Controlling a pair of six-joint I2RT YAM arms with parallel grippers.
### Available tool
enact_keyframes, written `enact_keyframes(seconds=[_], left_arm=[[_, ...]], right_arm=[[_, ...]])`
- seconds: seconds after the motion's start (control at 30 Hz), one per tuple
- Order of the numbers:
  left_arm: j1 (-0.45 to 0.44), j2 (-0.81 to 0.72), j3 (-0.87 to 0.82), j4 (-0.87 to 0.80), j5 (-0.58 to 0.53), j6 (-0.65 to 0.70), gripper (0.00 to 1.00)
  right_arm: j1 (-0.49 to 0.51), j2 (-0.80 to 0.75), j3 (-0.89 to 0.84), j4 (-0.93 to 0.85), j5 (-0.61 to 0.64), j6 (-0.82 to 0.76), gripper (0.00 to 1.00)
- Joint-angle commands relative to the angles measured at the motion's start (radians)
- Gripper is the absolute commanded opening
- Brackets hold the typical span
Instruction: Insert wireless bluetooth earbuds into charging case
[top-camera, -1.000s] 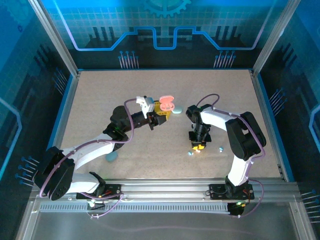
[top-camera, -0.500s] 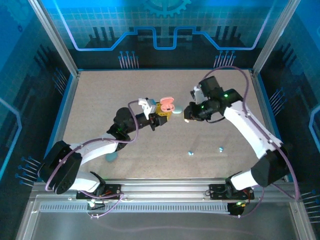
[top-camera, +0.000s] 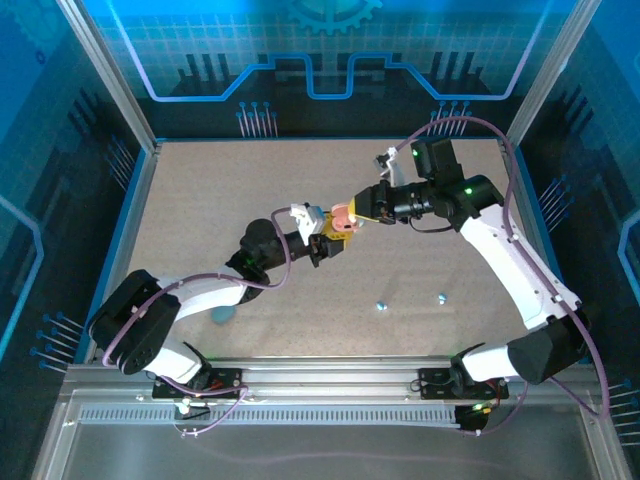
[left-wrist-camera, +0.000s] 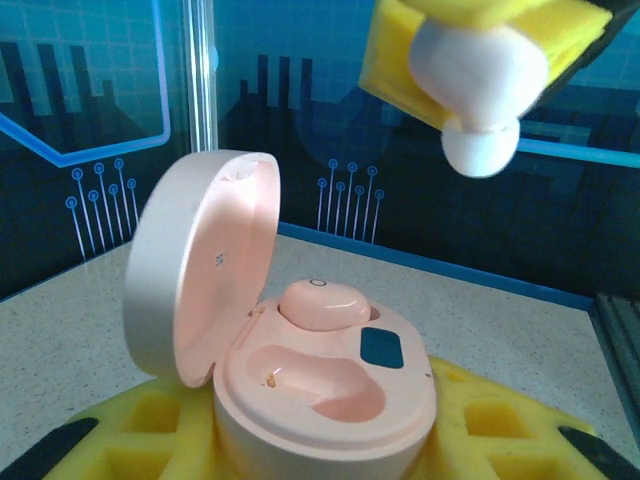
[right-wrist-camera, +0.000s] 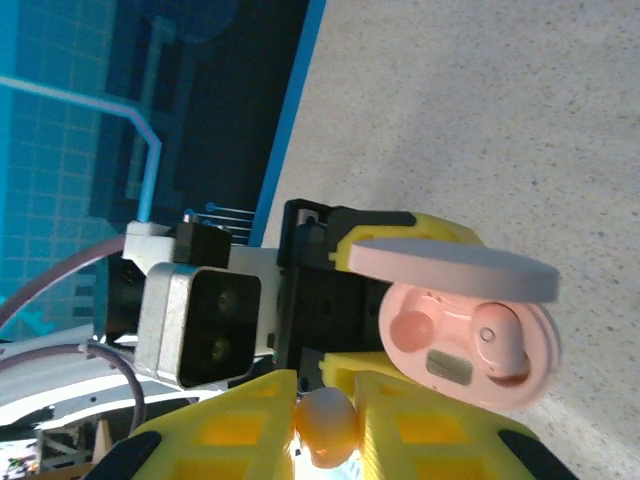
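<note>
The left gripper (top-camera: 328, 230) is clamped on the pink charging case (top-camera: 343, 216), with its yellow pads pressed to either side of the base, over the middle of the table (top-camera: 220, 190). The case stands open – in the left wrist view its lid (left-wrist-camera: 200, 275) is swung up and back on the left. Inside, a pink earbud (left-wrist-camera: 322, 303) sits in the farther socket, beside a small dark panel (left-wrist-camera: 381, 347). The nearer socket (left-wrist-camera: 312, 385) is bare.

The right gripper (top-camera: 360, 206) meets the case from the right, its fingers narrowed onto a whitish earbud (left-wrist-camera: 478, 95) pinched between yellow pads. That earbud hangs above and to the right of the open case — apart from it, touching neither base nor lid. In the right wrist view the case's open face lies just beyond the fingertips.

Nearer the arm bases, a loose pale blue earbud (top-camera: 381, 306) and a second loose earbud (top-camera: 441, 297) to its right lie on the table, well apart from the case. A pale blue oval object (top-camera: 222, 315) lies beside the left arm
</note>
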Motion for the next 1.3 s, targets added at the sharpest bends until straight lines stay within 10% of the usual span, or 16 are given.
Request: enact_keyframes(seconds=[0.0,1.27], left_arm=[[-0.012,0.011,0.044,0.049,-0.010,0.026,0.33],[-0.032,0.023,0.065,0.096,-0.036,0.014,0.33]], right_arm=[[-0.012,0.016,-0.028,0.089,-0.064,0.064,0.23],[0.065,0.114,0.027,-0.061,0.143,-0.030,0.25]])
